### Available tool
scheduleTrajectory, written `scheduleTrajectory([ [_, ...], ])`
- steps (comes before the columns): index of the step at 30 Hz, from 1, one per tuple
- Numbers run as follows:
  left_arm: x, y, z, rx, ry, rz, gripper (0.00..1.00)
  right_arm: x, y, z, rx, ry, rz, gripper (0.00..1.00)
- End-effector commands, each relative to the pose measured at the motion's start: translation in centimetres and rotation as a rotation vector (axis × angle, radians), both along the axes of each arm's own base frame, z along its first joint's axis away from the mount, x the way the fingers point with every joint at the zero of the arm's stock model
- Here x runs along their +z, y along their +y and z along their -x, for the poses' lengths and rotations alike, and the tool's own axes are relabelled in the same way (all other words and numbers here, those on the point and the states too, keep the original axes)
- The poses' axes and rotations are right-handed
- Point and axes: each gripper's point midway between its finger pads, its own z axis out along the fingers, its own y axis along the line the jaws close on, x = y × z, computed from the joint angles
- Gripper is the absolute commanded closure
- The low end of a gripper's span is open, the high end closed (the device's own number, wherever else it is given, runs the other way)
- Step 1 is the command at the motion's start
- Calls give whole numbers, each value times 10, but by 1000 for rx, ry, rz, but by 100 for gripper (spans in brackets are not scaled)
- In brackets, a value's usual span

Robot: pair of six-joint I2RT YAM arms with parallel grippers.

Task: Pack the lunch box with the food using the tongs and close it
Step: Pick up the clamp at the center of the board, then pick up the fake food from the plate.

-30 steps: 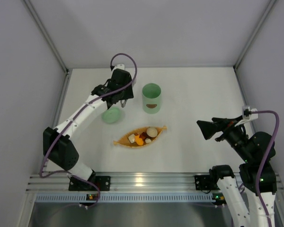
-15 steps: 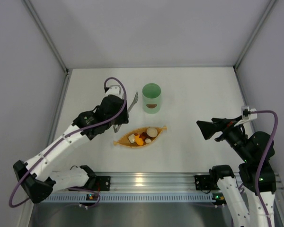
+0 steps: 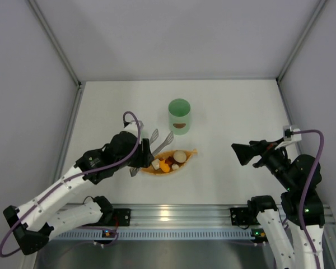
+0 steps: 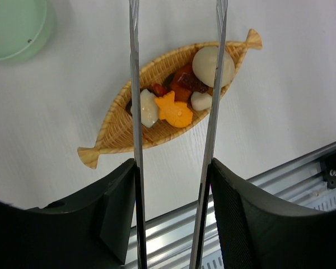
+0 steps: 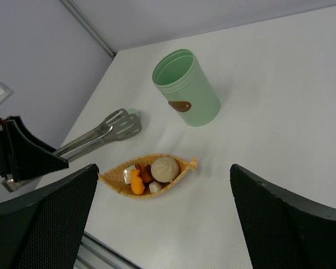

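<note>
My left gripper is part open, holding the silver tongs, one thin arm against each pad. The tongs' arms stand spread and, in the left wrist view, run across the orange leaf-shaped tray on either side of the food. The mint-green lunch box stands upright and open behind the tray. Its lid lies flat to the left. My right gripper is open and empty, off to the right.
An aluminium rail runs along the near table edge. Grey walls close in the left, back and right sides.
My left arm has swung from the back left, near the lid, toward me and over the tray, carrying the tongs. The right arm has stayed put.
</note>
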Motion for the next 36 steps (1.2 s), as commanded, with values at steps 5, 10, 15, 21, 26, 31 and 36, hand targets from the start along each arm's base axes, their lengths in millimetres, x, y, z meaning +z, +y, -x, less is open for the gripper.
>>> scheduleTrajectory([
  [5,-10,-28,25,-149,26,32,42,2,-4,0,-20,-17,17,0],
  [10,-22,-44,38,-203,26,-32,40,1,-4,1,-20,-15,17,1],
  [15,-31,-48,34,-171,18,-108,39,2,-5,2,-22,-16,19,0],
  [21,-33,-47,26,-132,-2,-131,39,3,-6,4,-22,-20,30,1],
  [26,-39,-53,26,-153,11,-141,39,3,-5,4,-21,-18,29,0],
  [31,-39,-61,28,-191,15,-131,39,6,-6,5,-27,-25,34,1],
  [36,-36,-68,30,-220,17,-112,39,6,-7,5,-29,-23,36,1],
])
